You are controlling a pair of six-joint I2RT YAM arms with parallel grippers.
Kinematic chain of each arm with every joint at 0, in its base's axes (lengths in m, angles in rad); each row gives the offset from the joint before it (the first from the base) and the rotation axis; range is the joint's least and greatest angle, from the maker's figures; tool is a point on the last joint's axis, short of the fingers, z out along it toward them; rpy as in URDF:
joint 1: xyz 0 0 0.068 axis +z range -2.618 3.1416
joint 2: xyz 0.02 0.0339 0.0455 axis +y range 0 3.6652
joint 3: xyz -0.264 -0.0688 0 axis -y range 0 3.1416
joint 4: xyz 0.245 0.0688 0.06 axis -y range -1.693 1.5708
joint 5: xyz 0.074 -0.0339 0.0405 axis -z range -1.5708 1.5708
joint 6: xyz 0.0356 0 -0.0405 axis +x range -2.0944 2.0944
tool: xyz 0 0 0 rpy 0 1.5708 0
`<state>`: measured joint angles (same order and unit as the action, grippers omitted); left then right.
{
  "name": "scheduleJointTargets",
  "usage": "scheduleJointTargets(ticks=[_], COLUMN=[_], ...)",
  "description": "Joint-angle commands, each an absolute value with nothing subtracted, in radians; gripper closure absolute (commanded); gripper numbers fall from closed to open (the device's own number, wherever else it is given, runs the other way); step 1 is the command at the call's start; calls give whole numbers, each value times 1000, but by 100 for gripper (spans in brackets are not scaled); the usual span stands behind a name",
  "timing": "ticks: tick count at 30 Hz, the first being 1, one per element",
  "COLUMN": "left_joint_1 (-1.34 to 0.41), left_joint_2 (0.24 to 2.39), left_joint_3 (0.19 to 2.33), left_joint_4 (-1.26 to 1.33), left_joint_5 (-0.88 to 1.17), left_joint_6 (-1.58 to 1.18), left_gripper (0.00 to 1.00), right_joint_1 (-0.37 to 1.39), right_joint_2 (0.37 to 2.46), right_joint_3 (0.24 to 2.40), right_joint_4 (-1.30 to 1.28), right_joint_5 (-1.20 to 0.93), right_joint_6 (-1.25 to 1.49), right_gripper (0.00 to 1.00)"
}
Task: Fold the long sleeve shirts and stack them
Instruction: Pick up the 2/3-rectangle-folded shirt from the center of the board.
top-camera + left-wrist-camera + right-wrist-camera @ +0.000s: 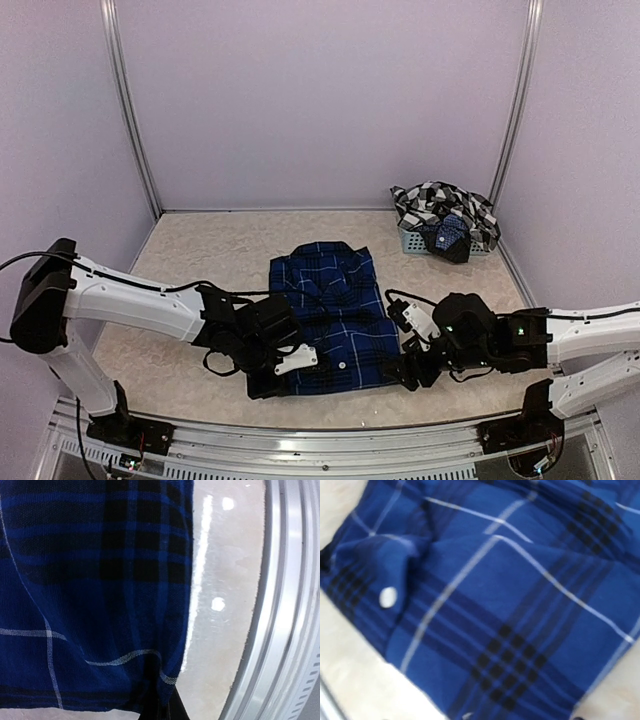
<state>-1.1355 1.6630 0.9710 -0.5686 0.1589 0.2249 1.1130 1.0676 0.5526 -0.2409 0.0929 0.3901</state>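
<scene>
Navy plaid shirt (pixel 325 315): woven cloth, matt, softly creased, with fine white threads in the weave. Its button (pixel 388 596): smooth, faintly glossy, plastic-looking. Checked shirt (pixel 445 205): matt cloth. Basket (pixel 410 242): plastic mesh. Bench (pixel 200 250): pale, speckled and grainy from above; in the left wrist view it shows sheen and bright reflections. Frame rail (pixel 290 605): ridged metal, satin finish. Arm shells (pixel 130 295): smooth white plastic.
</scene>
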Motion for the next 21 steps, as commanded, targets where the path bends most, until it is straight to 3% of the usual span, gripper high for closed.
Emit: scheduleJointTargets(ticks=[1, 7, 21], left_joint_1=[-1134, -1108, -1062], left_joint_2=[1631, 1606, 1597], left_joint_3=[960, 957, 946], left_joint_4=[-627, -633, -627], left_joint_5=[309, 325, 333], left_joint_6=[261, 264, 289], left_gripper=[100, 100, 100], right_joint_1=[1233, 1329, 1364], right_joint_2=[1038, 1127, 1406], right_joint_3=[528, 552, 695], right_joint_4=[-219, -232, -331], right_joint_5=[199, 275, 381], right_joint_6=[371, 355, 322], right_gripper=[26, 25, 24])
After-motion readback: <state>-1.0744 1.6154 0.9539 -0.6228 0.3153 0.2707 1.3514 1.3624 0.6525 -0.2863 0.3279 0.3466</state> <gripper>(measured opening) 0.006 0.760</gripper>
